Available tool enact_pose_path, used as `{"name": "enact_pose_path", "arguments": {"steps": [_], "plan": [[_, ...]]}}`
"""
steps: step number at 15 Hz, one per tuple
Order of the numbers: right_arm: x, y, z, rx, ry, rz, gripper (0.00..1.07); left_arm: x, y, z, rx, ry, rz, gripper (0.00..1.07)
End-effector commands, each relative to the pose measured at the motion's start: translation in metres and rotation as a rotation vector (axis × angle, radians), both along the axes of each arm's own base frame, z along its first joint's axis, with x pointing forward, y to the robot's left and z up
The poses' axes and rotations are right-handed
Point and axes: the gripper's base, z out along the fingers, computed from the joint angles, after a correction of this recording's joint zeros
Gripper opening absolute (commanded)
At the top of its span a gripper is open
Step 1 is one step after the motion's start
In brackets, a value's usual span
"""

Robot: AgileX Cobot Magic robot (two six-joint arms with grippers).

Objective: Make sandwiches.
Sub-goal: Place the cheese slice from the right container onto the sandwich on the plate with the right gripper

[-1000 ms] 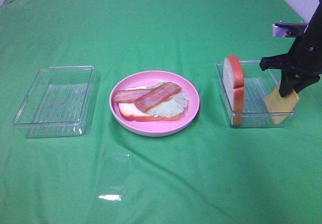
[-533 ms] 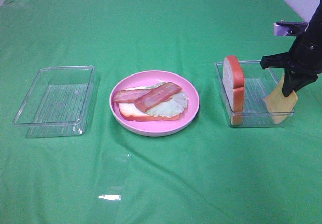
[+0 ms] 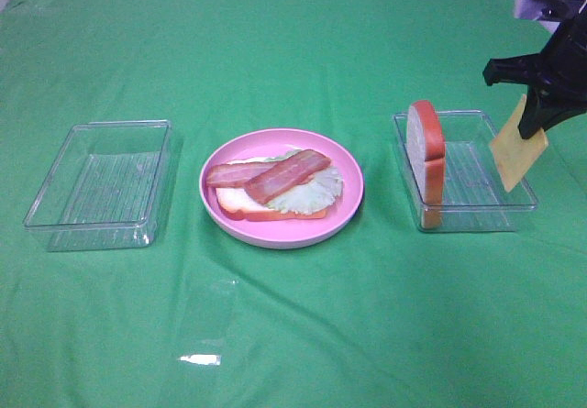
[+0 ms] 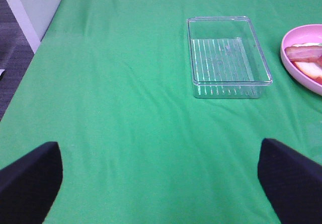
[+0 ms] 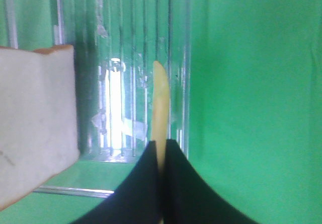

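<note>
One cheese square is clamped between the closed fingers of the right gripper and hangs below it, above the clear tray. The upright bread slice is seen beside the gripper; the left gripper is spread wide.

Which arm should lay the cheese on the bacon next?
Right. The right gripper is already shut on the cheese slice, lifted above the right tray, beside the pink plate. The left gripper is open, empty, facing the left tray.
</note>
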Motion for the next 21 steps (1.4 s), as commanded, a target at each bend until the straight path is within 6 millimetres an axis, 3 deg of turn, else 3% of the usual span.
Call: {"name": "enact_pose_path", "arguments": {"steps": [1, 3, 4, 5, 8, 11, 13, 14, 15, 18, 21], "plan": [[-0.005, 0.006, 0.024, 0.048, -0.079, 0.036, 0.0, -0.002, 0.0, -0.001, 0.0, -0.016, -0.002, 0.98], [-0.007, 0.013, 0.04, 0.047, -0.133, 0.064, 0.0, -0.002, 0.0, -0.001, 0.0, -0.016, -0.002, 0.98], [-0.002, 0.033, 0.067, 0.047, -0.199, 0.129, 0.0, -0.002, 0.0, -0.001, 0.0, -0.016, -0.002, 0.98], [-0.001, 0.04, 0.075, 0.05, -0.215, 0.151, 0.0, -0.002, 0.0, -0.001, 0.0, -0.016, -0.002, 0.98], [-0.003, 0.097, 0.113, 0.076, -0.322, 0.301, 0.0, -0.002, 0.0, -0.001, 0.0, -0.016, -0.002, 0.98], [-0.018, 0.15, 0.121, 0.134, -0.358, 0.425, 0.0, -0.002, 0.0, -0.001, 0.0, -0.016, -0.002, 0.98], [-0.029, 0.194, 0.107, 0.186, -0.323, 0.517, 0.0, -0.002, 0.0, -0.001, 0.0, -0.016, -0.002, 0.98], [-0.034, 0.227, 0.082, 0.219, -0.275, 0.595, 0.0, -0.002, 0.0, -0.001, 0.0, -0.016, -0.002, 0.98], [-0.032, 0.24, 0.066, 0.23, -0.255, 0.614, 0.0, -0.002, 0.0, -0.001, 0.0, -0.016, -0.002, 0.98], [-0.022, 0.256, 0.022, 0.262, -0.172, 0.608, 0.0, -0.002, 0.0, -0.001, 0.0, -0.016, -0.002, 0.98], [-0.014, 0.26, -0.009, 0.245, -0.129, 0.609, 0.0, -0.002, 0.0, -0.001, 0.0, -0.016, -0.002, 0.98]]}}
